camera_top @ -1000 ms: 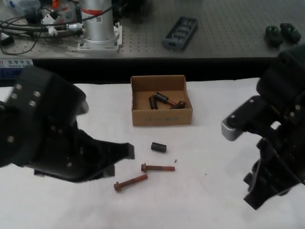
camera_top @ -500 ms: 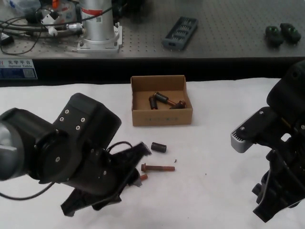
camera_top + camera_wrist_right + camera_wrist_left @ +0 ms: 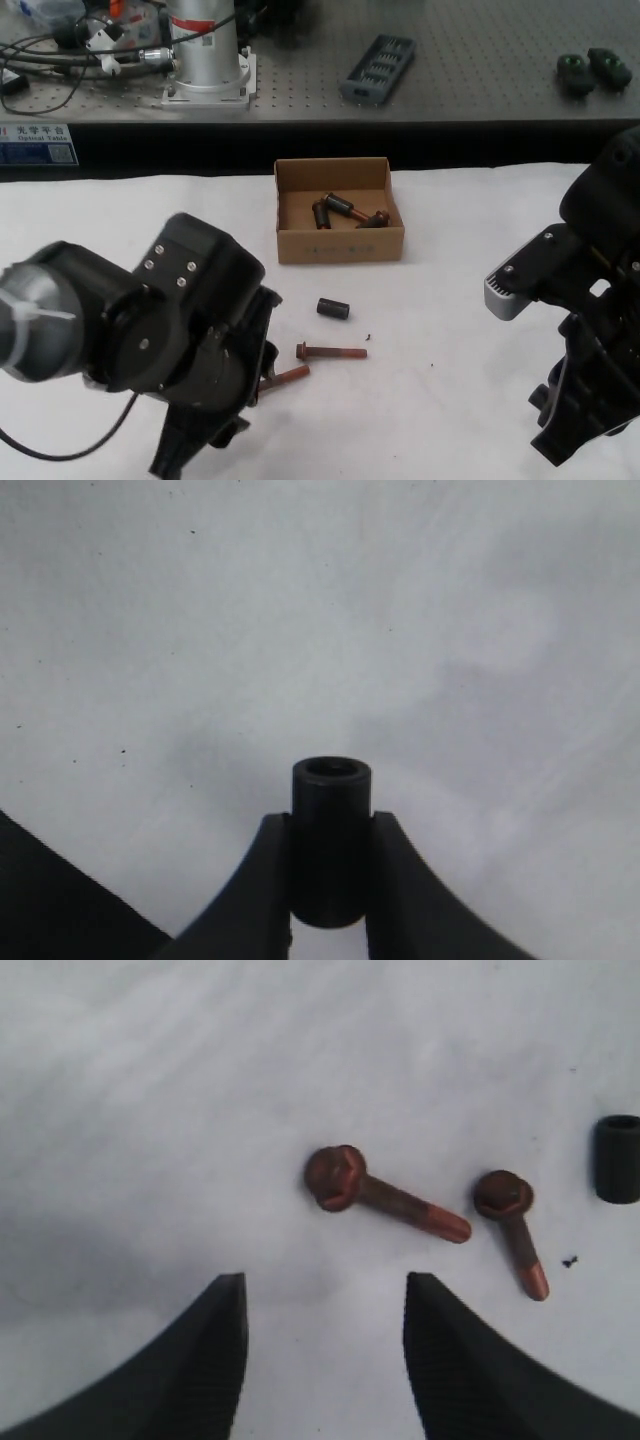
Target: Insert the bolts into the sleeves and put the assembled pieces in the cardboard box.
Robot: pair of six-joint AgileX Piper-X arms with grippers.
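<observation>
your left gripper [image 3: 322,1295] hangs over the white cover [image 3: 450,230] with its jaws wide and nothing between them. the nearer bolt [image 3: 385,1198] lies just ahead of the fingertips, its shank running off toward one finger's side. turn the jaws across the shank and come down squarely. the second bolt [image 3: 512,1228] lies close beside the first one's tip and could get nudged or pinched along with it. take the bolt near its head, so that bare shank is left for the insertion.

your right gripper [image 3: 328,825] is clamped on a sleeve [image 3: 331,790] with the bore facing out past the fingertips, which should suit a straight push. a loose sleeve [image 3: 333,309] sits just beyond the bolts. the cardboard box [image 3: 340,246], with a few pieces in it already, is farther back. the stretch of cover between the two arms gives you room for the mating. mind the box's near wall when you carry the piece over.
</observation>
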